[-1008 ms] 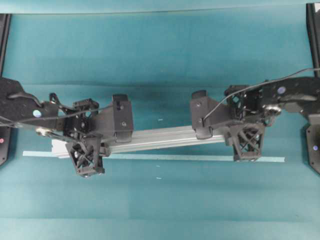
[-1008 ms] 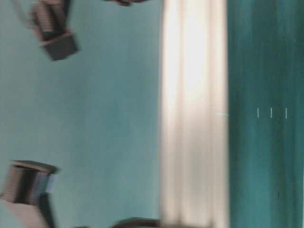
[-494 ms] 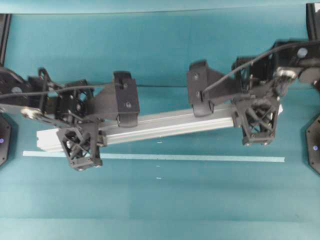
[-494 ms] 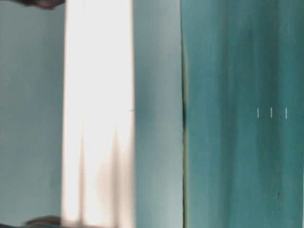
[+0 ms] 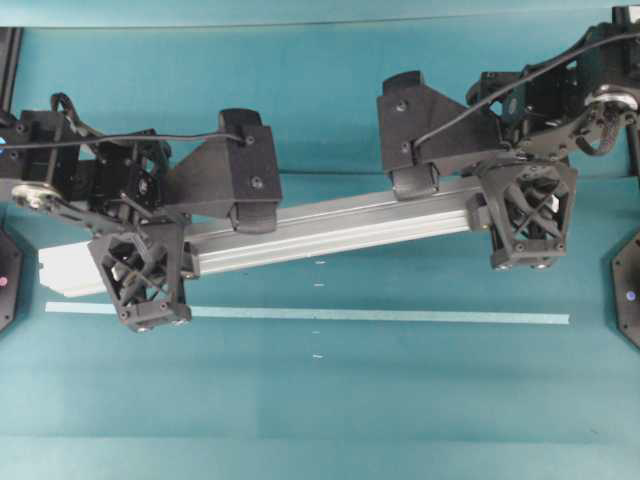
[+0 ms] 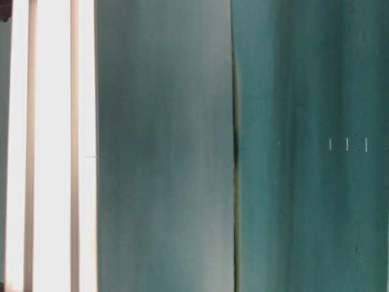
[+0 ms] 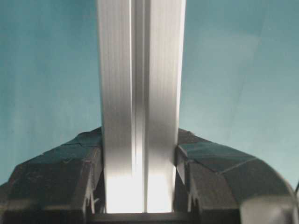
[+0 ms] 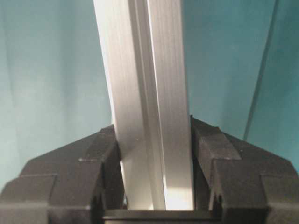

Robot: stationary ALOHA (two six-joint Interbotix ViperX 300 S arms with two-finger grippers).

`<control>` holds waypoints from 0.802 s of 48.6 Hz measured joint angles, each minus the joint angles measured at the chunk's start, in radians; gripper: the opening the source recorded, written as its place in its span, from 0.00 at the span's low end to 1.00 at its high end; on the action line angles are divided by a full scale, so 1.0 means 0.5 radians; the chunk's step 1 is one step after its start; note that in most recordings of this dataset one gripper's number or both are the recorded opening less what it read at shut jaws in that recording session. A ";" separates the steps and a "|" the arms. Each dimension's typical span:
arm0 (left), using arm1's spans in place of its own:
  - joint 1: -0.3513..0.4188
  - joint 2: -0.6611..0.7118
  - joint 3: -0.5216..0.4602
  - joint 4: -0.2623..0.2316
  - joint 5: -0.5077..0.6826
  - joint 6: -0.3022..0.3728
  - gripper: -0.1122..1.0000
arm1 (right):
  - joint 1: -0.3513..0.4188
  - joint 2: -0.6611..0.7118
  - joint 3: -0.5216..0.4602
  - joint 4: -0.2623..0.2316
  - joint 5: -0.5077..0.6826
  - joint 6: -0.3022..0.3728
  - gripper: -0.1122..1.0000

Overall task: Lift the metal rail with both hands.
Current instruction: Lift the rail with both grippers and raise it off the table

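Gripping the metal rail (image 5: 330, 222) at 9 and 3 o'clock, I see left gripper (image 7: 139, 186) and right gripper (image 8: 156, 182) jaws clamped against its sides.

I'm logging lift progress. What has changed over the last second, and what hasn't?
The metal rail has moved toward the top of the overhead view, away from the pale-blue tape strip it overlapped before. The left hand and right hand travelled with it; in the table-level view it slid leftward. Both hands stay shut on the rail, which stays tilted with its right-hand end nearer the top edge; the strip has not moved.
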 measured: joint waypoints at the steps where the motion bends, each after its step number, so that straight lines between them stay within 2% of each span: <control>1: 0.000 0.000 -0.015 0.000 0.009 0.000 0.36 | 0.003 -0.003 -0.012 0.003 0.012 0.000 0.44; 13: -0.003 0.028 -0.184 0.000 0.153 0.000 0.36 | 0.003 -0.025 -0.104 0.000 0.052 0.000 0.44; 26: 0.006 0.046 -0.202 0.000 0.190 0.012 0.36 | 0.003 -0.021 -0.104 0.000 0.052 0.000 0.44; 32: 0.028 0.046 -0.202 0.000 0.193 0.074 0.36 | 0.003 -0.028 -0.104 0.000 0.055 0.009 0.44; 39: 0.083 0.031 -0.175 0.000 0.190 0.193 0.36 | 0.028 -0.046 -0.083 0.000 0.049 0.138 0.44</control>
